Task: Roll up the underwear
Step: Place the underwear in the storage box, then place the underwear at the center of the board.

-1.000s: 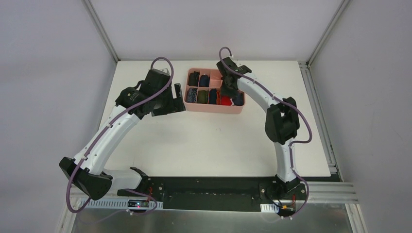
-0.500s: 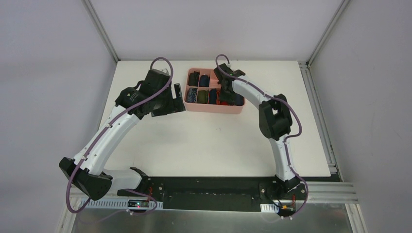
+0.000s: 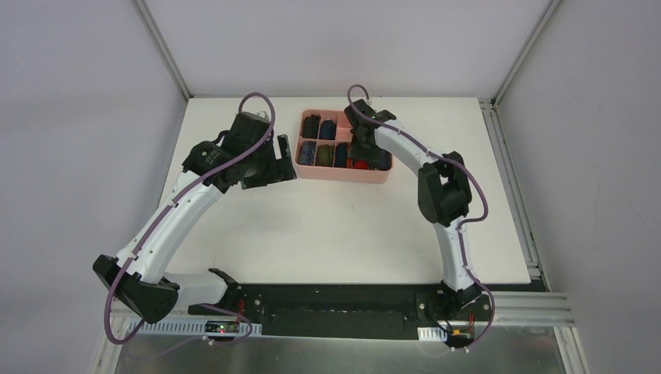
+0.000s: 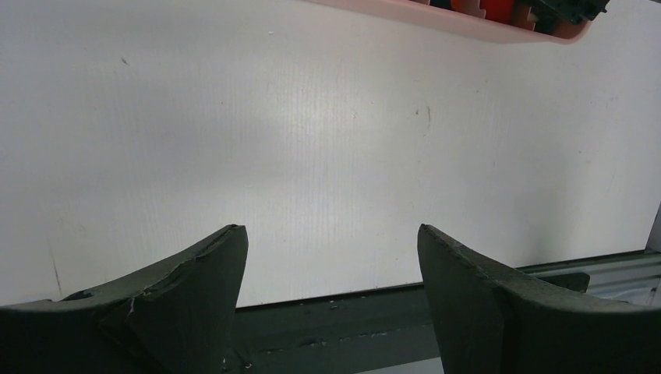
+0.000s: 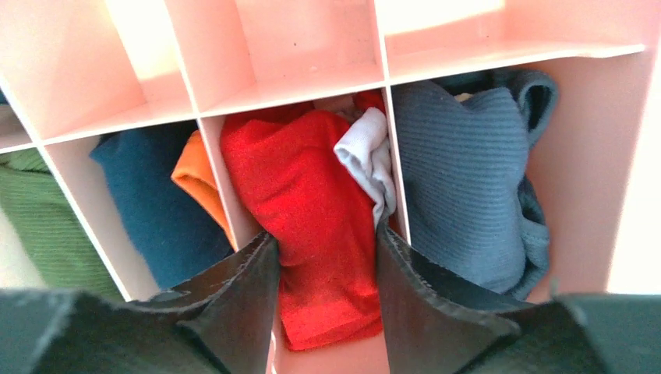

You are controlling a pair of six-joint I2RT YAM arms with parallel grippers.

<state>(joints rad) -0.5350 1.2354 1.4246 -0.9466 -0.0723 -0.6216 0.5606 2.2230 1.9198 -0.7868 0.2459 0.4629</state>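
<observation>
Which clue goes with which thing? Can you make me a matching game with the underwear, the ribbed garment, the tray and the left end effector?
Things:
1. underwear
2. ribbed garment
3. organizer tray
4. left end effector

Clues:
A. pink, split into compartments
B. open, above the white table
C. red, between the fingers of the right end effector
D. grey-blue, in the compartment just right of the red one in the right wrist view

Pairs: 1-C, 2-D, 3-A, 4-B.
</observation>
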